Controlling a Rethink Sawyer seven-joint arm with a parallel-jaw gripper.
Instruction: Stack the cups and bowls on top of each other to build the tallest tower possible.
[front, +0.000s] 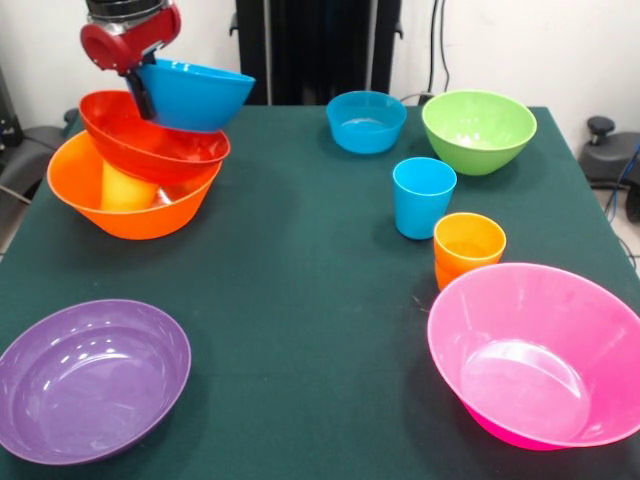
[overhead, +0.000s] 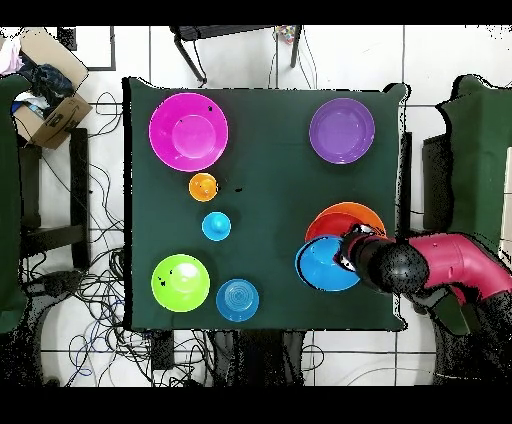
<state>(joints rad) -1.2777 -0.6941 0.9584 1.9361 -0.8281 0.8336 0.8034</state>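
Blue glossy plastic forms the bowl (front: 200, 95) now held above the tower (front: 135, 175); we see it tilted, its underside just over the red-orange bowl (front: 150, 145), which sits askew inside the big orange bowl (front: 130, 205). A yellow cup (front: 128, 190) shows inside that base bowl and appears to prop the red-orange one up. We read the tool (front: 143, 90) as closed on the blue bowl's rim, one finger visible against the near wall. We judge these bowls light, stiff and slippery; the thin rim is the only practical hold, and a pinch there lets the bowl swing. Because the layer below leans, we expect the blue bowl to slide unless it is set down centred.

Elsewhere on the tabletop (front: 300, 260) stand a second blue bowl (front: 366, 122), a green bowl (front: 478, 130), a blue cup (front: 423, 197), nested orange cups (front: 468, 248), a pink bowl (front: 545, 355) and a purple bowl (front: 92, 378), all well apart from the tower.
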